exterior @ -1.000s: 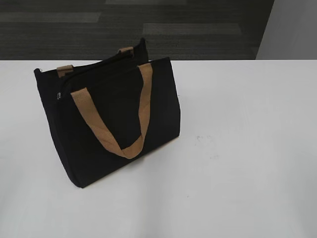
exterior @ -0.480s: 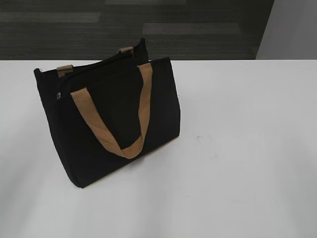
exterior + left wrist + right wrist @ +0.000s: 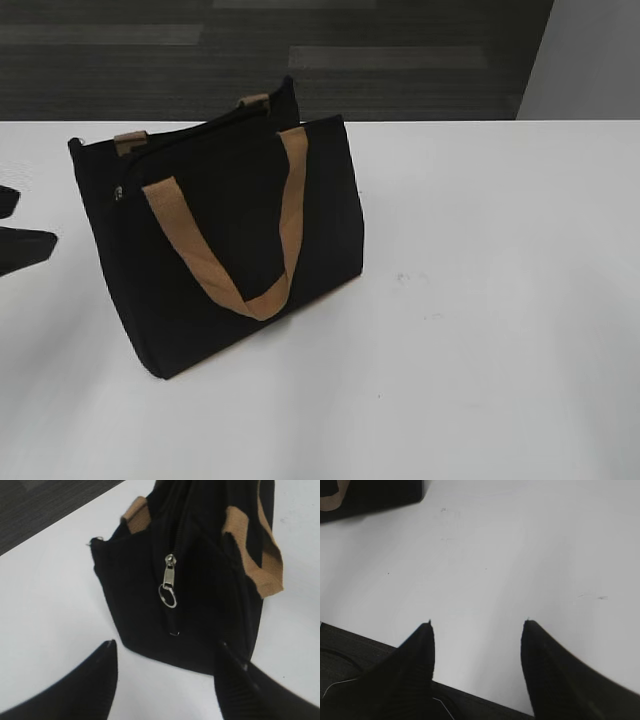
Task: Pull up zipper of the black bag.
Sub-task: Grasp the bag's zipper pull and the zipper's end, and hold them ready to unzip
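The black bag (image 3: 235,250) stands upright on the white table (image 3: 480,300), left of centre, its tan handle hanging down the front. In the left wrist view the bag's end face (image 3: 200,590) shows the zipper (image 3: 176,535) running down it, with the silvery pull and ring (image 3: 169,581) hanging partway down. My left gripper (image 3: 165,647) is open and empty, just short of that end; its black fingers show at the left edge of the exterior view (image 3: 20,225). My right gripper (image 3: 477,625) is open and empty over bare table, away from the bag (image 3: 375,492).
The table's far edge (image 3: 450,121) borders dark carpet. A pale wall (image 3: 590,55) stands at the back right. In the right wrist view the table's near edge (image 3: 365,639) lies just under the fingers.
My left gripper's fingers have come into the exterior view at the left edge, beside the bag. The bag has not moved.
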### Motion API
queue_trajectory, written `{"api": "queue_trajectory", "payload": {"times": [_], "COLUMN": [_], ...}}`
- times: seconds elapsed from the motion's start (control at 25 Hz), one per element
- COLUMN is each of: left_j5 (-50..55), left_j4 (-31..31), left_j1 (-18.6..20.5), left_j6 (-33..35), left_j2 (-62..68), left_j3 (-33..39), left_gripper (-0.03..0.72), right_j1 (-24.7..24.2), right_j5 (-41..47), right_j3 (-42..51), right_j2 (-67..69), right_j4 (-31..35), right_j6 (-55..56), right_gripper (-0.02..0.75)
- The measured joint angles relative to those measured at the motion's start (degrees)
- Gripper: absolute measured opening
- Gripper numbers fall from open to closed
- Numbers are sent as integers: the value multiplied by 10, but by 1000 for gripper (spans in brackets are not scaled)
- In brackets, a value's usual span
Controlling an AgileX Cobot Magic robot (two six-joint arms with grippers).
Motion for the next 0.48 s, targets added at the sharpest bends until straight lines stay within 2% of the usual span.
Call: {"api": "queue_trajectory", "payload": {"times": [0.12, 0.32, 0.48], "left_j5": [-5, -31, -19], "left_j4": [-62, -164, -262], "left_j1": [-2, -2, -2], "left_j6": [100, 190, 304], "left_j2": [48, 124, 180], "left_j3": [0, 0, 0], "left_gripper": [460, 460, 460], "right_j1": [0, 0, 0], "right_j5": [-9, -12, -13], "right_j3": [0, 0, 0], "right_j2": [0, 0, 0], "right_j4": [0, 0, 0], "right_j6": [-1, -2, -2], "right_gripper": [433, 433, 433]}}
